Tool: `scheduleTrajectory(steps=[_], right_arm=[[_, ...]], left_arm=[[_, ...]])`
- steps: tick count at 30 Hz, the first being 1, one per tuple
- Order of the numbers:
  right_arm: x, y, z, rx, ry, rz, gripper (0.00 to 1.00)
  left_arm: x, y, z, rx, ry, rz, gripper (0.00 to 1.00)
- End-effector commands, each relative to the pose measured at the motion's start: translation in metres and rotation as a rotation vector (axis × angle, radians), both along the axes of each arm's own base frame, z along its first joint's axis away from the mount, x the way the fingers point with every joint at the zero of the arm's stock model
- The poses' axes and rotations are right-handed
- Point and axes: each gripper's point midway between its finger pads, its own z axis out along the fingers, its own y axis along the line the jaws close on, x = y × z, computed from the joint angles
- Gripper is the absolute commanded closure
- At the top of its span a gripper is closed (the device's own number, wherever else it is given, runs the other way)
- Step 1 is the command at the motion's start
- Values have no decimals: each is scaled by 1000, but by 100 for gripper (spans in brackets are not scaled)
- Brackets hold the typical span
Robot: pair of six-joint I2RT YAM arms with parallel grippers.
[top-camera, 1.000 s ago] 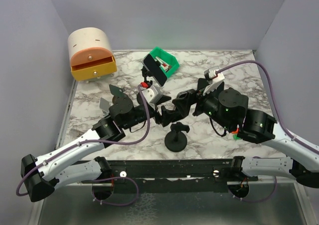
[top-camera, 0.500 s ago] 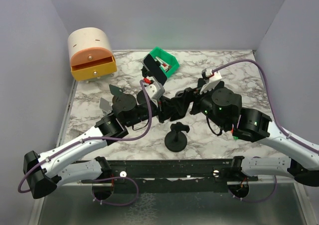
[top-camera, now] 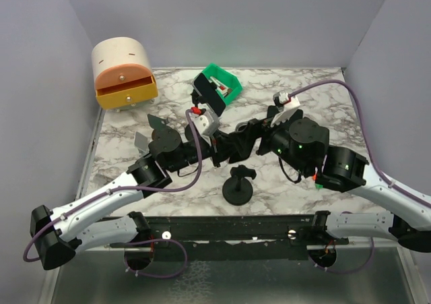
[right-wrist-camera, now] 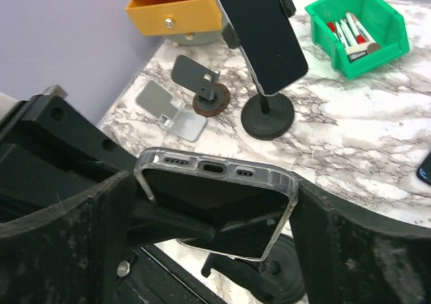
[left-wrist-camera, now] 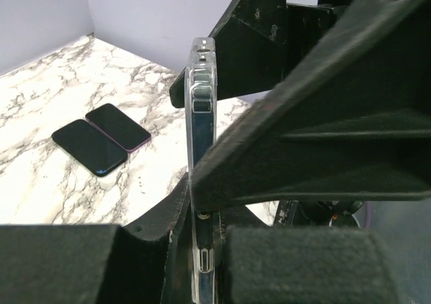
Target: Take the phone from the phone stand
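Right end effector is spread wide and has let go of the phone, with its fingers open wider than the clear case. Left end effector is narrow. Its pads bracket the phone's thin edge, and to my eye that's a pinch.

So you've got the phone up in the air between the two wrists, mid-bench. It's off the stand, which sits bare just on the near side.

Now the danger. Only the left grips the phone now, with the right's open fingers still around it, so if you move either arm carelessly, you could twist it or drag it through the pads. The right has let go, so if the left pinch isn't firm, that slick case could slide. The left grips near one end, so the free length may swing down and clip the stand or hit the bench. Watch your left wrist too, because the rear phone on its own mount stands just beyond it and a careless lift could knock it over.

Check your views. The top camera shows the bare stand and both arms, but the wrists bury the phone. The left wrist gives you the phone edge-on, running between the pads, plus two flat phones lying touching side by side farther off. Only the right wrist shows the wide span across the case, with the rear phone behind.
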Motion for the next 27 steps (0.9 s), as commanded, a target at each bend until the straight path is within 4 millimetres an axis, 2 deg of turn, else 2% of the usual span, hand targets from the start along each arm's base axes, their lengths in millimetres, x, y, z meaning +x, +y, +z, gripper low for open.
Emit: scheduleTrajectory(steps=[1,8,11,12,15,19,23,27], right_arm=[[-18,8,44,178,-32,104,1],[-35,4,64,262,-72,187,1],[-50,-2,75,297,-162,273,1],[-59,-3,72,297,-193,321,1],[-84,-11,75,319,-297,448,2],[-102,-19,67,323,-353,527,5],[-107,-9,54,304,-353,581,12],[-113,5,55,322,-330,640,21]], left_arm=[[-1,4,17,-57,-36,3,100],[0,10,23,-78,-40,29,100],[0,21,29,-112,-46,67,100],[-3,26,35,-132,-45,71,100],[-21,37,56,-208,-62,25,100],[-48,53,82,-291,-101,-51,100],[-71,65,102,-356,-126,-121,100],[-89,72,118,-416,-138,-191,100]])
